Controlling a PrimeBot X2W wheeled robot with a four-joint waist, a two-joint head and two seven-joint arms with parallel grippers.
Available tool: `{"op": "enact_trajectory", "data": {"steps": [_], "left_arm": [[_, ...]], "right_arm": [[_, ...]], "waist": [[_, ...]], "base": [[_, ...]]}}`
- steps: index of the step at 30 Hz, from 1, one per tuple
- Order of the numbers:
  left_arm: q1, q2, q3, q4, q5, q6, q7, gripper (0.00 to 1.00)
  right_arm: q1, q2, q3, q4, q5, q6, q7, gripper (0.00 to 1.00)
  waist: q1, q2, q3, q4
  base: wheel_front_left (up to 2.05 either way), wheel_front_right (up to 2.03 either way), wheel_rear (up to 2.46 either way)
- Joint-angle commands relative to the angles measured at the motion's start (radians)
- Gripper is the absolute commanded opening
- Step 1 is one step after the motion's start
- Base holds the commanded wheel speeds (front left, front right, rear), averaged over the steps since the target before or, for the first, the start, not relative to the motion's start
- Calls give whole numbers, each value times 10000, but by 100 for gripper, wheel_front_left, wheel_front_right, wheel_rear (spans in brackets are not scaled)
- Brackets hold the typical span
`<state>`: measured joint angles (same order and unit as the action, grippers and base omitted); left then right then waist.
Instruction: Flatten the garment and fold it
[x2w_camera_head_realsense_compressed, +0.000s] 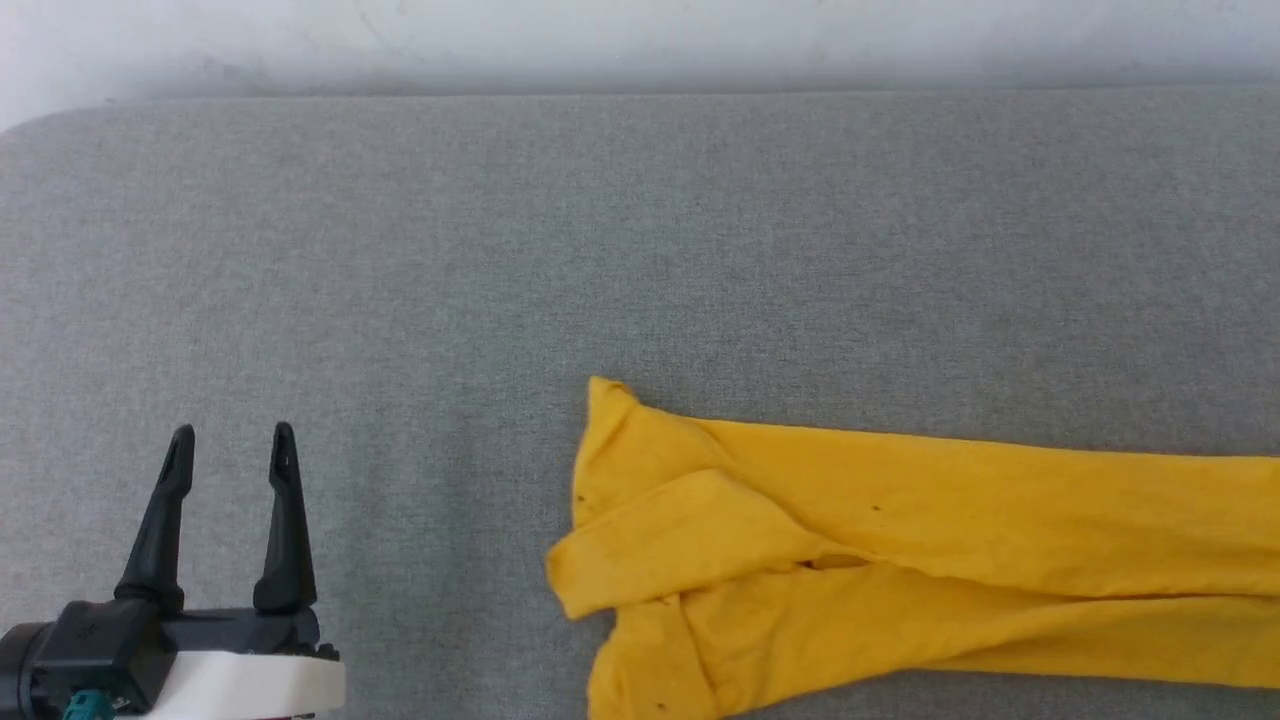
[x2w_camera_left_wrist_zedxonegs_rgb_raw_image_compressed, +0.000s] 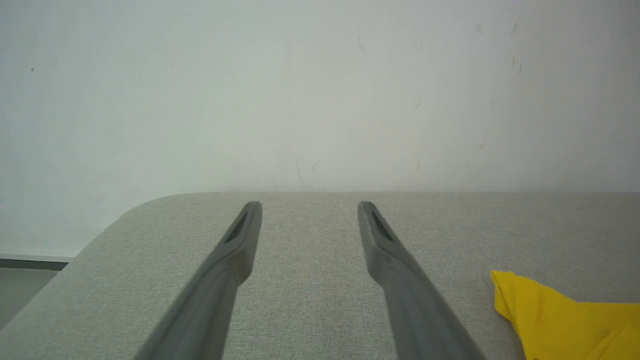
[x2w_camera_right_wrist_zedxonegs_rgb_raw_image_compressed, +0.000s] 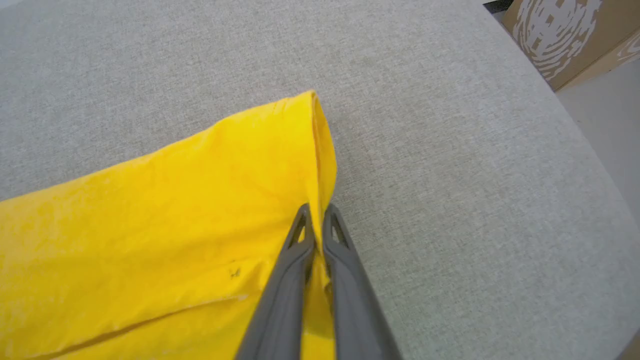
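The garment (x2w_camera_head_realsense_compressed: 900, 540) lay in a long, fairly flat strip at the lower right of the head view. The left gripper (x2w_camera_head_realsense_compressed: 232, 440), at lower left, had its fingers apart; the right gripper (x2w_camera_right_wrist_zedxonegs_rgb_raw_image_compressed: 316, 212) had them clamped on the garment's edge

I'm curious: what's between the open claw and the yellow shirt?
Bare grey padded surface lies between the left gripper and the garment, as the head view shows.
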<state>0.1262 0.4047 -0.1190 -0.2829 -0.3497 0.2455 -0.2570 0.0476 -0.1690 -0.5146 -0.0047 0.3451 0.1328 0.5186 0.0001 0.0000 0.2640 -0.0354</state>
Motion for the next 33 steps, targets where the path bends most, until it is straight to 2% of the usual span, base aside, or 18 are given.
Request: {"op": "enact_trajectory", "data": {"steps": [1, 6, 14, 20, 27, 33], "left_arm": [[141, 42, 21, 67, 95, -92, -39, 100], [246, 63, -59, 174, 47, -125, 25, 100], [290, -22, -255, 360, -47, -215, 25, 100], [184, -55, -405, 537, -134, -332, 33, 100], [196, -228, -493, 743, -255, -313, 22, 100], [162, -332, -455, 824, -311, -302, 0, 100]], "right_arm": [[-99, -147, -218, 57, -63, -21, 44, 0], [190, -93, 323, -492, 307, -21, 582, 0], [922, 163, 2403, -2182, 1354, -21, 1905, 0], [581, 350, 4073, -2924, 1570, -21, 2423, 0], [-347, 610, 5794, -2905, 1667, -21, 2489, 0], [-1188, 908, 7033, -2230, 1494, -21, 2274, 0]], "waist": [[-1, 0, -35, -11], [-1, 0, -164, -46], [-1, 0, -405, 22], [-1, 0, -571, 283], [-1, 0, -738, 666], [-1, 0, -675, 884]], "base": [[0, 0, 0], [0, 0, 0], [0, 0, 0], [0, 0, 0], [0, 0, 0], [0, 0, 0]]}}
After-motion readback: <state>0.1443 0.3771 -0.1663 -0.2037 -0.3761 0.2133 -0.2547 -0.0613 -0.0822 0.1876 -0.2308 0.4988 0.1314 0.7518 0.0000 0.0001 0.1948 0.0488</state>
